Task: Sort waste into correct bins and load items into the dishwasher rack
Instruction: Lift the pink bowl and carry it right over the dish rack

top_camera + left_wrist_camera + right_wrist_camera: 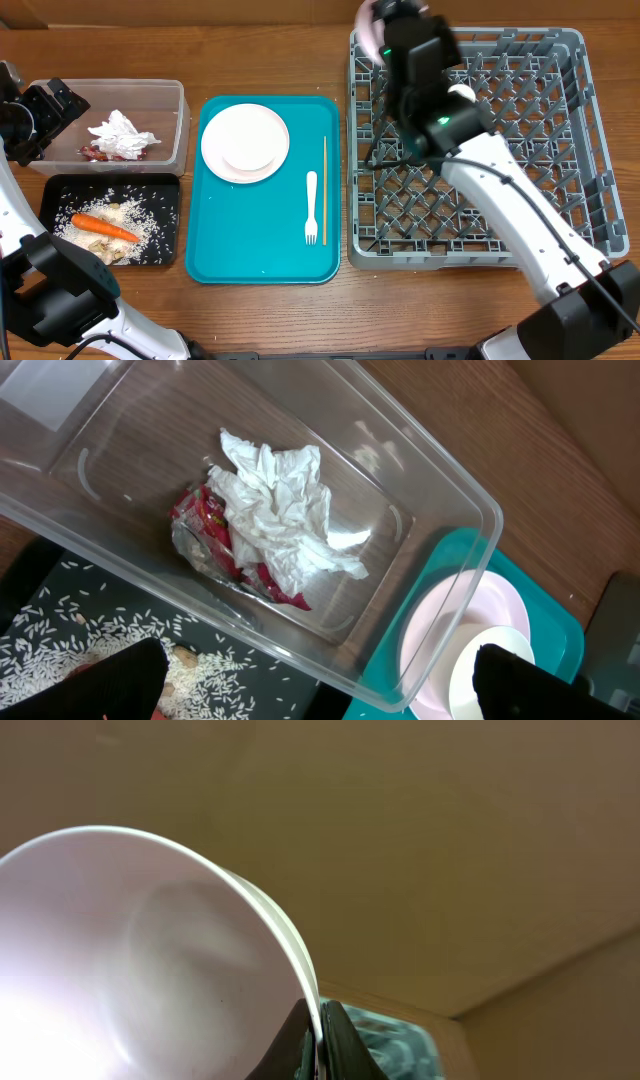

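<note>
White cup (150, 960) pinched by right end effector (320, 1032); left end effector (320, 682) spread wide.

White link shells on black joints — the right arm (520, 215) carries a small green light (441, 122).

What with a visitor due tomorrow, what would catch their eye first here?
The big grey rack on the right, with the right gripper pinching a white cup by its rim over its far left corner. Then the teal tray in the middle, and on the left a carrot among rice in the black tray.
</note>
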You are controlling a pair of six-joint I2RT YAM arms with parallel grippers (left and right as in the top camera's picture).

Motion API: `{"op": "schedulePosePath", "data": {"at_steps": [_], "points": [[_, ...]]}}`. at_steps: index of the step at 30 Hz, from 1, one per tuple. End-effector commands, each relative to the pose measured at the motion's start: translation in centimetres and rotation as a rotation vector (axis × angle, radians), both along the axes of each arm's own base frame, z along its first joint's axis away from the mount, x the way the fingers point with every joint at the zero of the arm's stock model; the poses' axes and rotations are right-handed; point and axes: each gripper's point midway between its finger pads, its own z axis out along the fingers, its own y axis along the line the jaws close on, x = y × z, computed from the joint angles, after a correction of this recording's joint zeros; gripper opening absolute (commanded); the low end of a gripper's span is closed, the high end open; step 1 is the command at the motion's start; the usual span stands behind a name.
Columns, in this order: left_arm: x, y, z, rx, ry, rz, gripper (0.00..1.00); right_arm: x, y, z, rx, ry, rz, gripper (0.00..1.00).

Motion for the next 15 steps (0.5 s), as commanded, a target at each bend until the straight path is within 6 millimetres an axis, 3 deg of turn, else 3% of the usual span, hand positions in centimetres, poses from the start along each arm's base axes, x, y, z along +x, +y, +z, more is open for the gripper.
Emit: {"op": "schedulePosePath", "data": {"at_steps": [1,7,15], "points": [[0.0,-0.1,-0.4,-0.009,0.011,0.006,1.00,1.5,-1.3,-0.6,-0.113,0.017,-0.043,0.04],[0.0,-0.1,-0.4,-0.009,0.011,0.006,1.00,4.9,-2.0,-5.3,-0.322,0.070,-0.121,0.04],[0.0,-0.1,-0.4,-0.009,0.012,0.006,1.00,7.9,-2.6,-7.5,-0.514,0.050,-0.169,0.04]]}}
